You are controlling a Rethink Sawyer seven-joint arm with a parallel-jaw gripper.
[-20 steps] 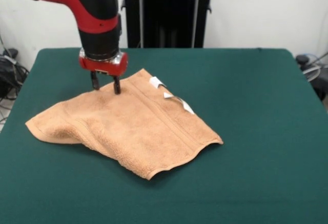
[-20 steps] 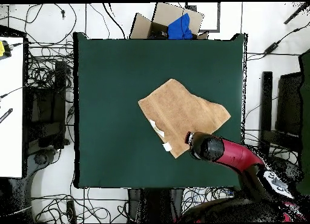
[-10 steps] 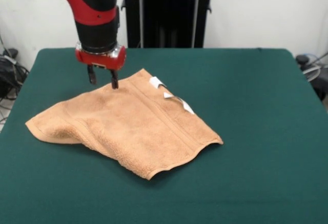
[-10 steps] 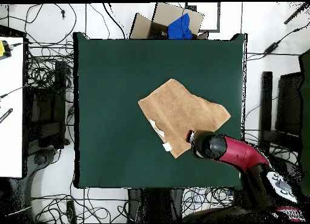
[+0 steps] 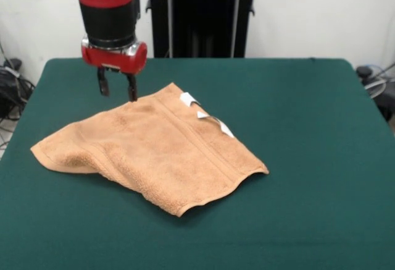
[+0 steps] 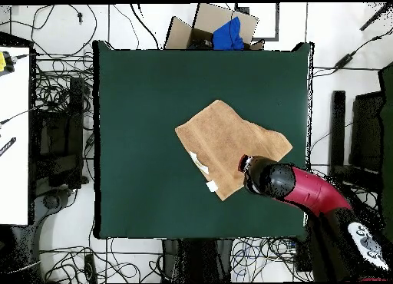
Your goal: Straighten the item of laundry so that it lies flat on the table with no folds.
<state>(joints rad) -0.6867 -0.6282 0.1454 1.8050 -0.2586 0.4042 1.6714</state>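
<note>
The orange-tan towel (image 5: 151,152) lies on the dark green table (image 5: 308,159), left of centre in the front view. It is rumpled, with its left part raised in a fold and its front edge wavy. Two white tags (image 5: 207,114) stick out on its far right edge. My gripper (image 5: 115,88) hangs open and empty just above the towel's far edge, left of the far corner. In the overhead view the towel (image 6: 230,145) lies right of centre, and the arm (image 6: 288,183) covers its lower right edge.
A cardboard box with blue cloth (image 6: 222,31) sits beyond the table's top edge in the overhead view. Cables lie on the floor around the table. The black pedestal (image 5: 200,13) stands behind the far edge.
My gripper has risen off the towel and shifted left and away from the far edge. The towel has not moved.
</note>
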